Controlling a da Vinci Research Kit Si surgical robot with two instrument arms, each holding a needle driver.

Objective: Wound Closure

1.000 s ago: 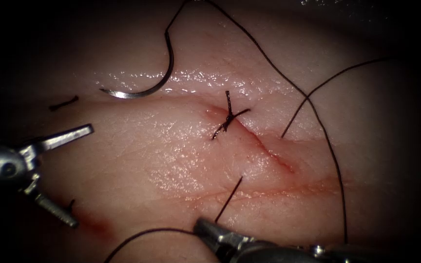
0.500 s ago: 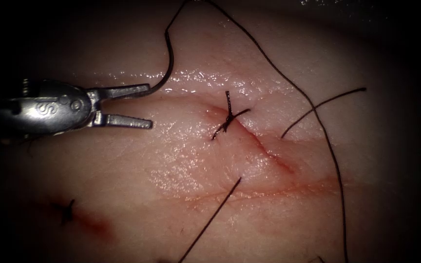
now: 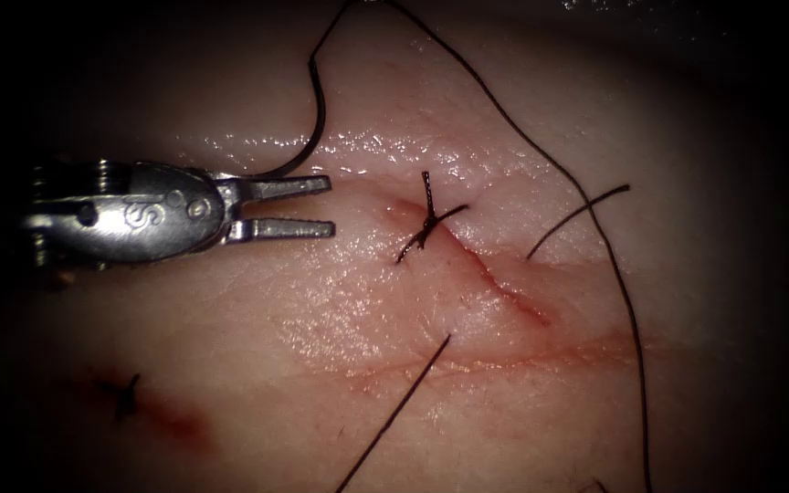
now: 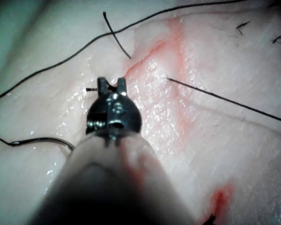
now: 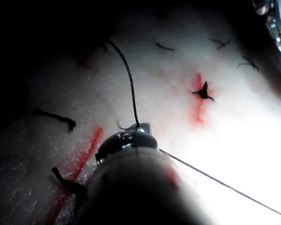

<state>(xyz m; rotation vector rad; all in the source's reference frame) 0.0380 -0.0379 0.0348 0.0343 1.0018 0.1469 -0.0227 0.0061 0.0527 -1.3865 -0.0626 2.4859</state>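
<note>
The needle (image 3: 320, 119) lies loose on top of the tissue (image 3: 321, 301) in the upper left of the endoscope frame, left of the cut (image 3: 504, 288) and not stuck into it. Its thread end sits highest, and from there the curve sweeps down and back toward the left, so the arc opens to the upper left and its long line runs from top to lower left. The sharp end is hidden behind the left tool (image 3: 331, 207), so I cannot tell just where the point aims. That tool's two jaws stand a little apart, pointing right toward the knot (image 3: 428, 219), and they hold nothing; the upper jaw is just beside the lower sweep of the needle. The left wrist view shows the same: the tool (image 4: 112, 83) empty over the tissue, the needle (image 4: 47, 139) lying flat behind it.

The right tool (image 5: 138, 127) looks closed on the thread (image 5: 130, 79), which runs straight into its tip. In the endoscope view a strand (image 3: 394, 411) rises taut from the bottom edge into the tissue just left of the cut.

I judge the needle light, stiff, thin and smooth, so it would likely swivel or slip if pinched off-square. The best hold seems the middle of the curve toward the thread end, jaws square across it, clear of the point and the thread joint
</note>
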